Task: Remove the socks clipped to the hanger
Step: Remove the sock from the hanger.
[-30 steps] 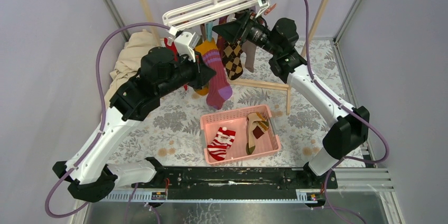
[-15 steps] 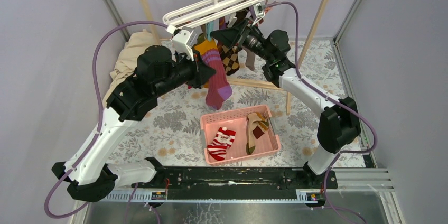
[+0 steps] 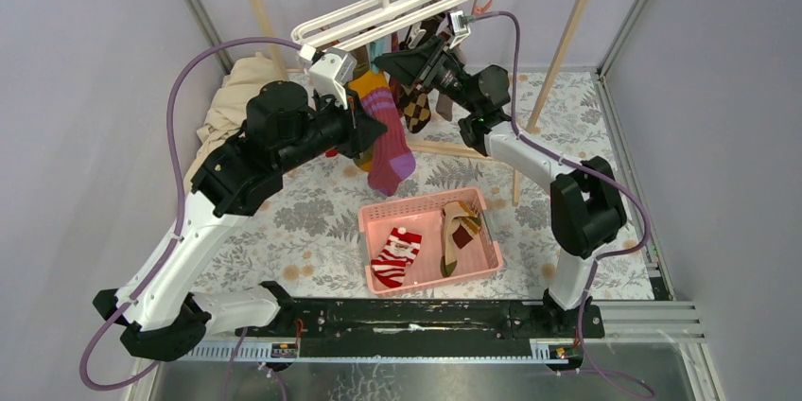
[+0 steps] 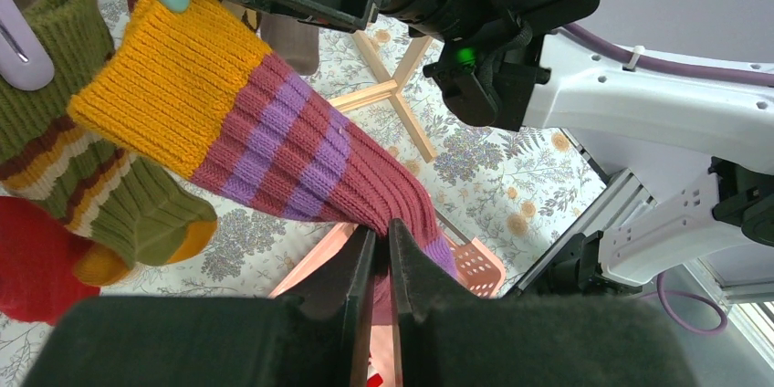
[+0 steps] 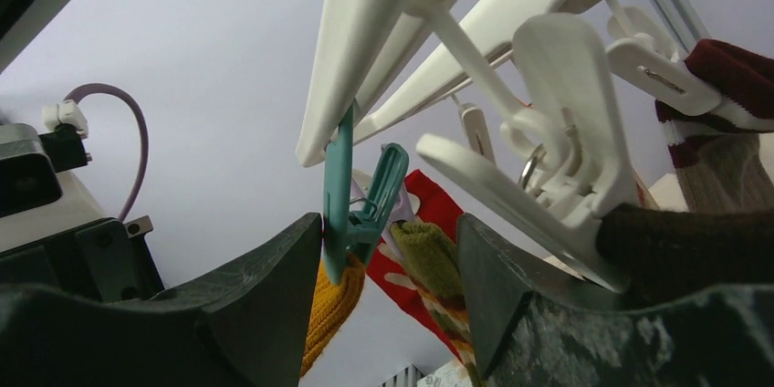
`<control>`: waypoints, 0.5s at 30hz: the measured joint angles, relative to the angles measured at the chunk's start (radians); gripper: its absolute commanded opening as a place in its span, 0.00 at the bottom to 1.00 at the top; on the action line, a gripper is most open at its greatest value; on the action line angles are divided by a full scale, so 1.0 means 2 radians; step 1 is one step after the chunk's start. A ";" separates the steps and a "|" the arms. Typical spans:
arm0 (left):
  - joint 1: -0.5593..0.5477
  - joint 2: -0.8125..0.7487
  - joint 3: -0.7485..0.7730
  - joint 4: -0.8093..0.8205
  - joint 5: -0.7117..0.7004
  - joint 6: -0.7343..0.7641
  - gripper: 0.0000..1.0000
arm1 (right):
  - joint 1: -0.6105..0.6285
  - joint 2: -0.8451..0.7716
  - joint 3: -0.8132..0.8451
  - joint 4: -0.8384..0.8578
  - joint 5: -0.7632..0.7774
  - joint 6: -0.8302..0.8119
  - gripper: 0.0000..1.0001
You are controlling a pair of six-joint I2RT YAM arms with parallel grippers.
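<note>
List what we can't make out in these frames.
Top view: most clips under the hanger hide behind its bars and the right arm.
Left wrist: the toe of the striped sock is behind the left hand; the basket shows one corner only.
Right wrist: unclear whether the right hand touches the teal clip; the brown sock is cut off by a finger.

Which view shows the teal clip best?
The right wrist view: the teal clip shows whole between the fingers. The left wrist view cuts it at the top edge; the top view shows a sliver.
</note>
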 measured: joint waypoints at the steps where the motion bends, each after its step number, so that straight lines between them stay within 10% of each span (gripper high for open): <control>1: 0.000 0.000 0.000 0.000 0.000 0.000 0.15 | 0.000 0.003 0.000 0.008 0.000 0.006 0.63; 15: 0.000 0.000 0.000 -0.001 0.000 0.000 0.15 | -0.002 0.046 0.032 0.075 0.000 0.075 0.63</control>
